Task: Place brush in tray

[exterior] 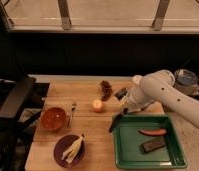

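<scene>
The brush (117,122), a slim dark stick, hangs tilted from my gripper (124,110), which is shut on its upper end. Its lower tip sits just above the far-left corner area of the green tray (119,150), at the tray's left rim. My white arm (165,92) reaches in from the right, over the tray's far edge. The tray lies at the right front of the wooden table.
Inside the tray lie a red sausage-like item (152,132) and a short dark block (153,145). On the table are a brown knobbly cluster (107,89), a small orange object (97,105), a fork (73,111), an orange bowl (53,119) and a purple plate (63,155).
</scene>
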